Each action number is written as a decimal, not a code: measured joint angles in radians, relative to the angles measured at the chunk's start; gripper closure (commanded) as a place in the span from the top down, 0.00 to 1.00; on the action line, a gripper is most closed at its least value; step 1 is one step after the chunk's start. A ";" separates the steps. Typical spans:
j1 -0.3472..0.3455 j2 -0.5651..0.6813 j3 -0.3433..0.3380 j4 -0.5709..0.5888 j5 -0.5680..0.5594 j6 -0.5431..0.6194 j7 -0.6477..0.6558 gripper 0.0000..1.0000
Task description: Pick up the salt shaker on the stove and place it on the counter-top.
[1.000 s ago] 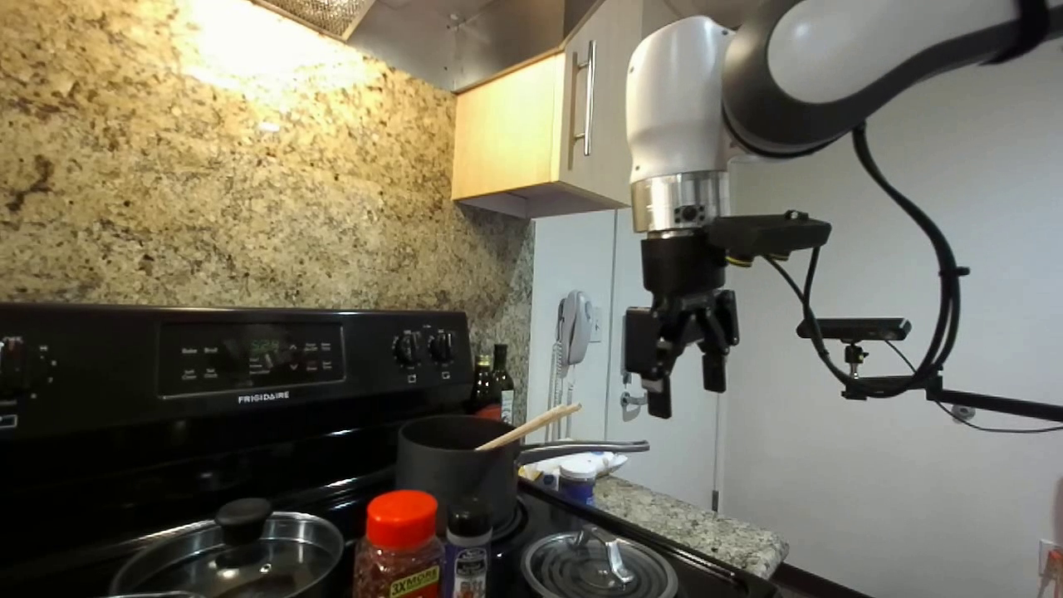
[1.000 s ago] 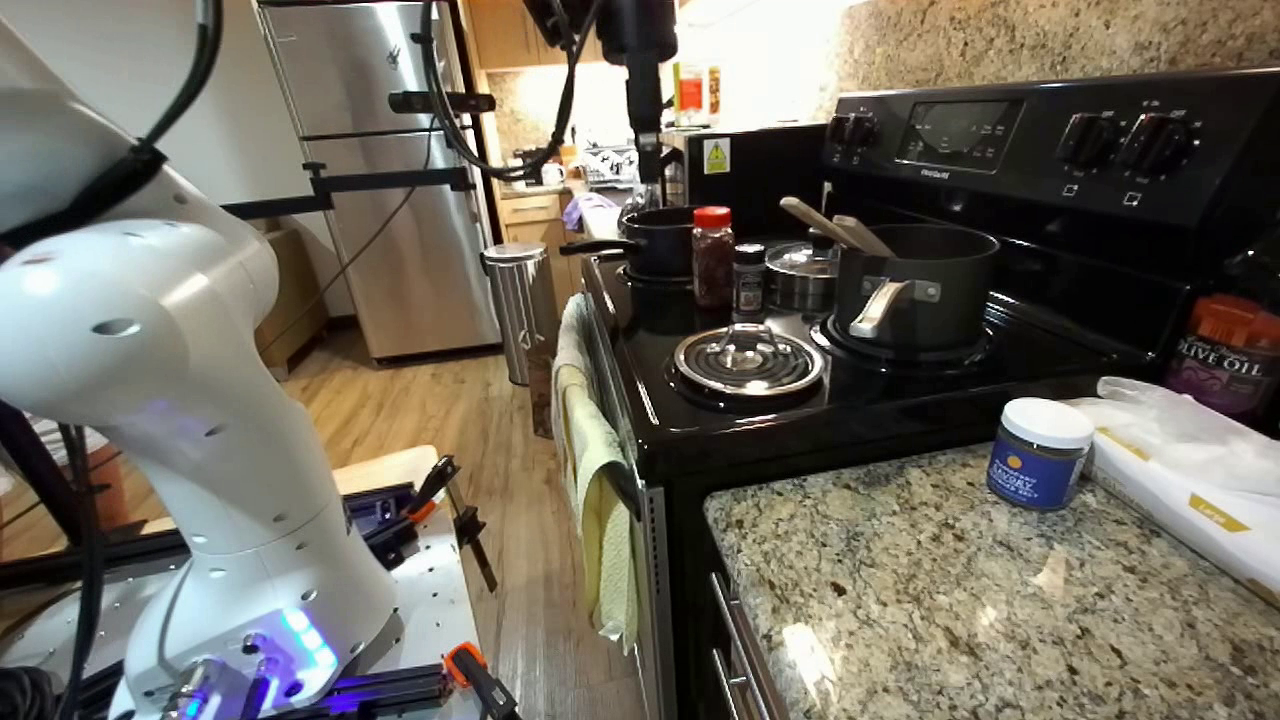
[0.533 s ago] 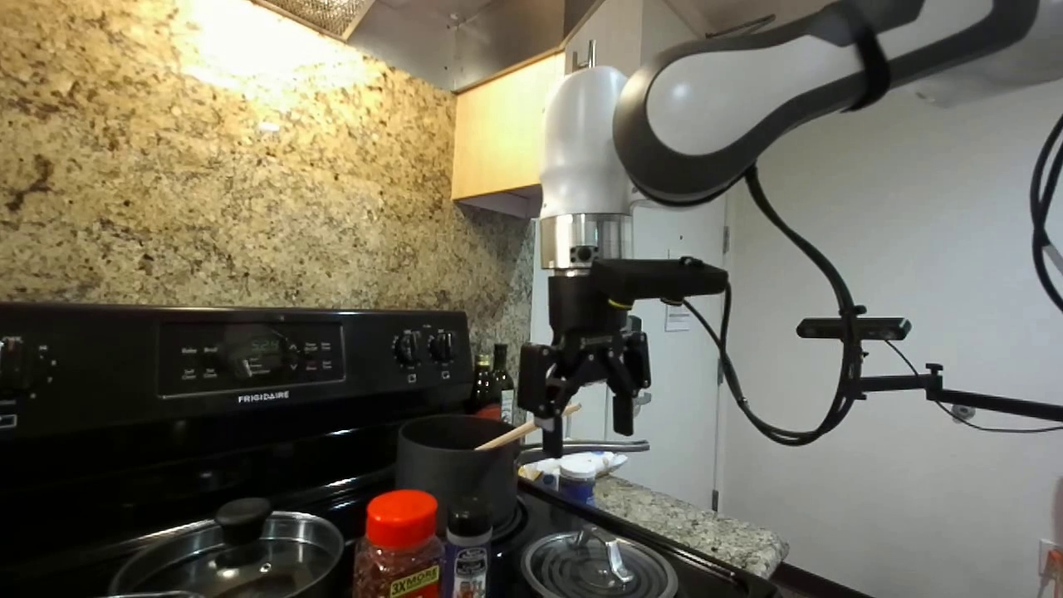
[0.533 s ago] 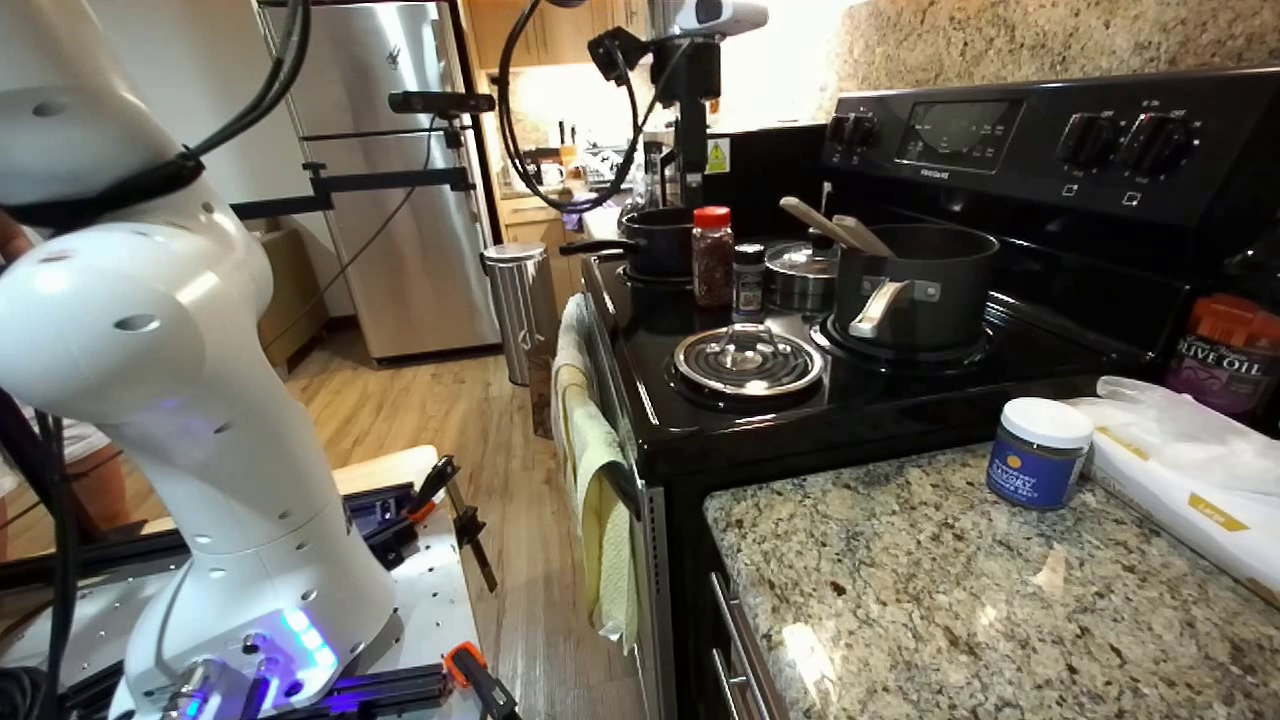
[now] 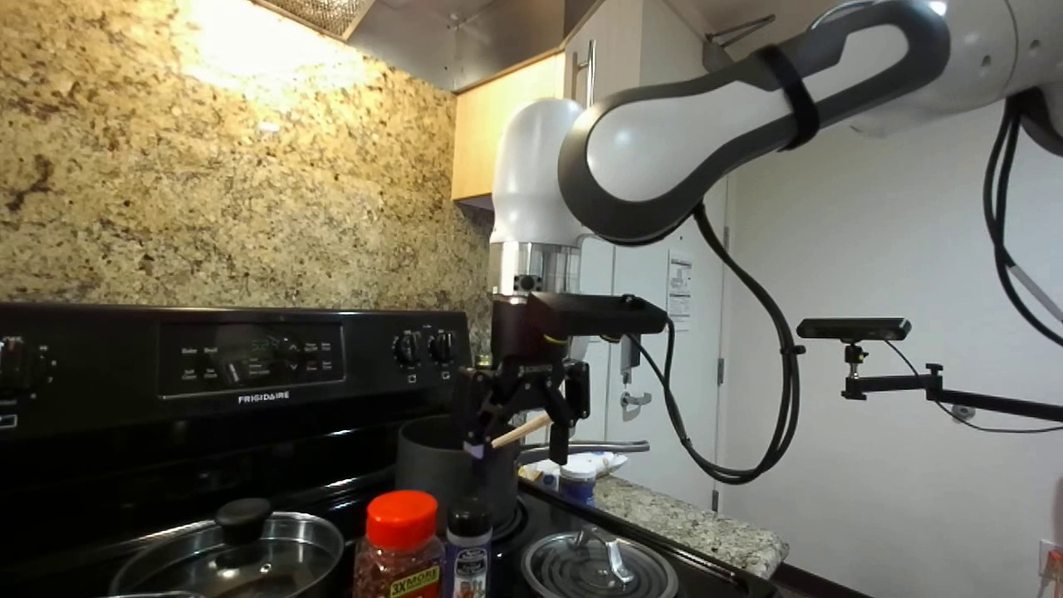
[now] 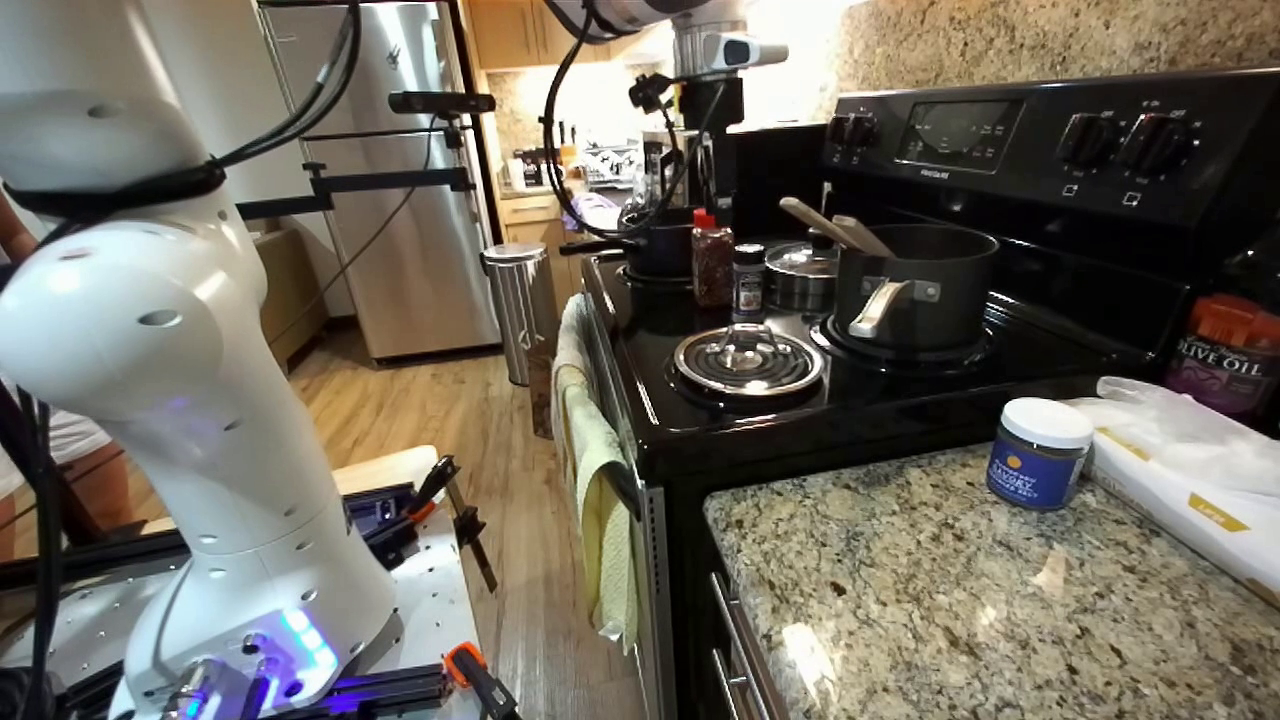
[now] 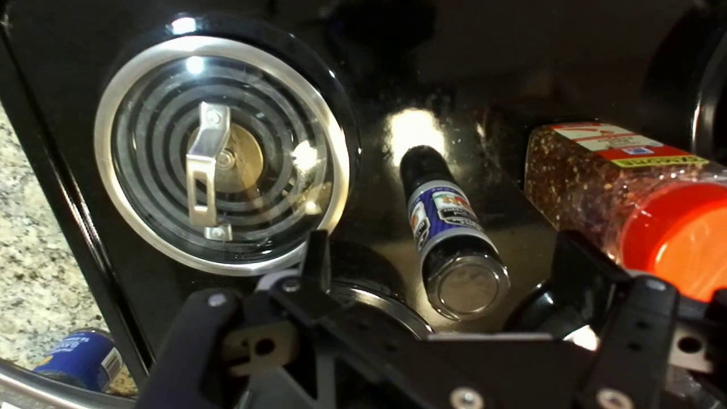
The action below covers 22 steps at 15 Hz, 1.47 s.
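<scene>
The salt shaker, slim with a dark cap and a blue-purple label, stands upright on the black stove. It also shows in an exterior view and in the wrist view. My gripper points down, open and empty, above the cooktop. In the wrist view, the shaker's cap end appears between the two spread fingers; the fingers do not touch it. In an exterior view the fingertips are in front of the dark pot. The speckled counter-top lies beside the stove and shows in the wrist view.
The orange-red-lidded jar stands right beside the shaker. A dark pot with wooden utensils, a glass lid, a lidded pan and another pot are on the stove. A blue jar and a white box sit on the counter-top.
My arm has swung over the stove and come lower, bringing the gripper toward the salt shaker and in front of the dark pot. The gripper stays open. The shaker has not moved.
</scene>
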 measured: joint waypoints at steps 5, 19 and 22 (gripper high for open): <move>0.013 0.072 -0.029 0.048 -0.014 0.028 0.000 1.00; 0.038 0.188 -0.070 0.177 -0.020 -0.037 -0.062 1.00; 0.042 0.193 -0.071 0.191 -0.017 -0.062 -0.075 1.00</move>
